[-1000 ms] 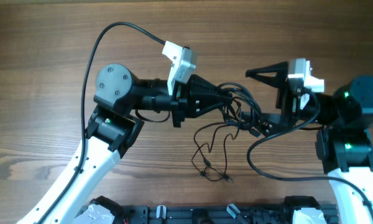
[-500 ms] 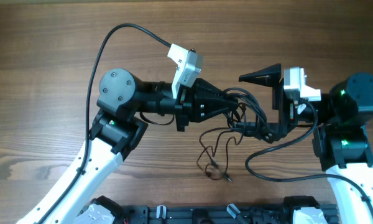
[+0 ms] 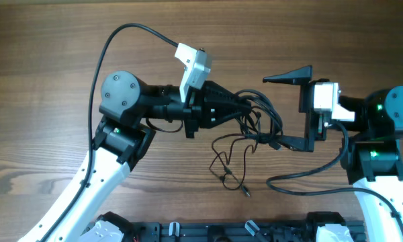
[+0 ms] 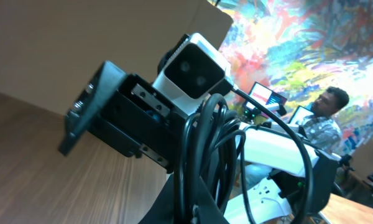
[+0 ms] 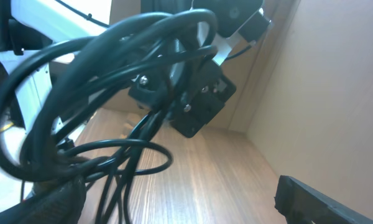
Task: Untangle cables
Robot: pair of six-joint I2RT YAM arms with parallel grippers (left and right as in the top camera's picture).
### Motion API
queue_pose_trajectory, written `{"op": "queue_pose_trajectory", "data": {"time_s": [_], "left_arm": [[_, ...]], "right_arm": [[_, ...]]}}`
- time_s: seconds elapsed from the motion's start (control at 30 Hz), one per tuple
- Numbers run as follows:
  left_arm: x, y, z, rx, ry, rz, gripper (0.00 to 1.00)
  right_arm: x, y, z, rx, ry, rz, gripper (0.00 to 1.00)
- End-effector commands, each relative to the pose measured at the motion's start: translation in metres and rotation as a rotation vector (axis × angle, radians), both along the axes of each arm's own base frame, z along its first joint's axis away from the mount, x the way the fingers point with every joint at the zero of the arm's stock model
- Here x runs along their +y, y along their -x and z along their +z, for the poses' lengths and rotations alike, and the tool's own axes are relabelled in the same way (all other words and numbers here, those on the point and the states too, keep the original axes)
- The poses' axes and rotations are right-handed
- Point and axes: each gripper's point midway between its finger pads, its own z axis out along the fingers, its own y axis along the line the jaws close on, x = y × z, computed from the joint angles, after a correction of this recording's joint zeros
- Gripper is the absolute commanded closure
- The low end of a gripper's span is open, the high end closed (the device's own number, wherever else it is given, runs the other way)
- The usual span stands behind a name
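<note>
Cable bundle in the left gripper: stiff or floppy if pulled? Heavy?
Likely floppy: the cables sag from the left gripper, thin strands trailing in loose curves. Probably light, since one pinch carries the bundle. Loops interlock, so pulling one strand may drag the rest.

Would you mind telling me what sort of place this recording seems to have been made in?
Probably an office or robotics lab, judging by the wood-grain table under the arms, a person beside computer screens, and a colourful painted wall behind them.
</note>
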Motion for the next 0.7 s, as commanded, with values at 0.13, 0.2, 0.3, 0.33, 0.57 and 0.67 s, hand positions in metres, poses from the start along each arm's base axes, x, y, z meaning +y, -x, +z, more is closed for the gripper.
{"op": "queue_pose_trajectory", "data": {"time_s": [0.13, 0.2, 0.3, 0.33, 0.57, 0.67], "left_arm": [[-0.015, 0.022, 0.003, -0.001, 0.002, -0.082, 0.96], [-0.017, 0.022, 0.001, 0.004, 0.000, -0.083, 0.96], [-0.020, 0.018, -0.004, 0.018, -0.008, -0.082, 0.96], [-0.022, 0.015, -0.007, 0.029, -0.014, -0.082, 0.96], [-0.023, 0.013, -0.010, 0.037, -0.019, -0.083, 0.96], [-0.023, 0.013, -0.008, 0.024, -0.012, -0.083, 0.96]], "right_arm": [[-0.001, -0.005, 0.006, -0.006, -0.012, -0.031, 0.00], [-0.001, -0.004, 0.008, 0.011, -0.016, -0.027, 0.00], [-0.001, 0.002, 0.011, 0.031, -0.016, -0.001, 0.00], [-0.001, 0.002, 0.016, 0.052, -0.026, -0.003, 0.00], [-0.006, -0.021, 0.028, 0.108, -0.103, -0.136, 0.00], [-0.006, -0.028, 0.023, 0.140, -0.103, -0.148, 0.00]]}}
